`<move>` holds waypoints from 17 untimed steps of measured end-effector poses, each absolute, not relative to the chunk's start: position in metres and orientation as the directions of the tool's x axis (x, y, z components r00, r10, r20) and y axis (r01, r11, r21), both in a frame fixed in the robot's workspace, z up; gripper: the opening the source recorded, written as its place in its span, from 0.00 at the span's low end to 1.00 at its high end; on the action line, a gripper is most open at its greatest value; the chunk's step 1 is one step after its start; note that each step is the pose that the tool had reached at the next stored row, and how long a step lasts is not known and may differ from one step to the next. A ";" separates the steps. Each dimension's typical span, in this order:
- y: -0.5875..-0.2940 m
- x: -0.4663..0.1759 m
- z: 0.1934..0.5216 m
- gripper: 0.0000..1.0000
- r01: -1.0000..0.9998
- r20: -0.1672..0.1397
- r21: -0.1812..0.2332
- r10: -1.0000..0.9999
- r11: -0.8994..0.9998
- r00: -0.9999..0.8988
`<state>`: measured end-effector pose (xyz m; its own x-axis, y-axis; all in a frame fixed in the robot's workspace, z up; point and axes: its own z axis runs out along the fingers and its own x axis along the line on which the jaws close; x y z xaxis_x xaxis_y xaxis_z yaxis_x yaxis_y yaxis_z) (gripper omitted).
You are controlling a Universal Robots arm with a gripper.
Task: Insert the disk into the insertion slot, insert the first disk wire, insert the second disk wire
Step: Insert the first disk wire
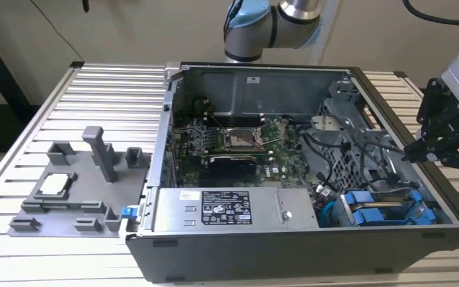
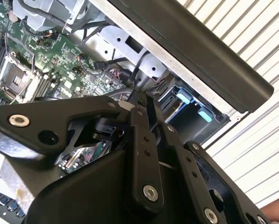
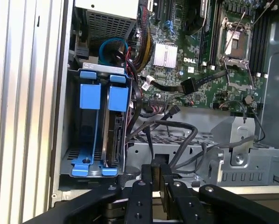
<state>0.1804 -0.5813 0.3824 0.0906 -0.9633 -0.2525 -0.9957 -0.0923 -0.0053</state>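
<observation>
The disk (image 3: 117, 135) sits edge-on inside the insertion slot of the grey drive cage (image 3: 67, 140), with its blue carrier tab (image 3: 118, 98) at the near end. In the exterior view the disk (image 1: 377, 212) lies in the case's front corner, on the exterior view's right. My gripper (image 1: 411, 156) hovers over the case's side wall beside the cage, apart from the disk. Its fingers (image 3: 146, 179) look pressed together in both wrist views. A black wire (image 3: 176, 149) loops up to the fingertips; whether it is pinched is hidden. Another black wire ends in a loose connector (image 3: 188, 85) over the motherboard.
An open computer case (image 1: 293, 257) lies on a slatted aluminium table (image 1: 102, 95). A power supply box (image 1: 229, 209) sits beside the cage, and the motherboard (image 1: 238, 140) is behind it. A grey fixture plate (image 1: 78, 185) stands on the exterior view's left. A perforated panel (image 3: 176, 144) lies under tangled cables.
</observation>
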 end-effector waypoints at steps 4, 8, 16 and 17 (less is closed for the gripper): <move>-0.581 0.180 0.381 0.19 -0.996 -0.217 -0.002 -0.972 -0.093 0.091; -0.581 0.177 0.377 0.19 -0.996 -0.198 0.000 -0.976 -0.092 0.091; -0.581 0.168 0.370 0.19 -0.999 -0.180 -0.007 -0.983 -0.044 0.044; -0.581 0.168 0.370 0.19 -1.000 -0.180 -0.007 -0.983 -0.030 0.031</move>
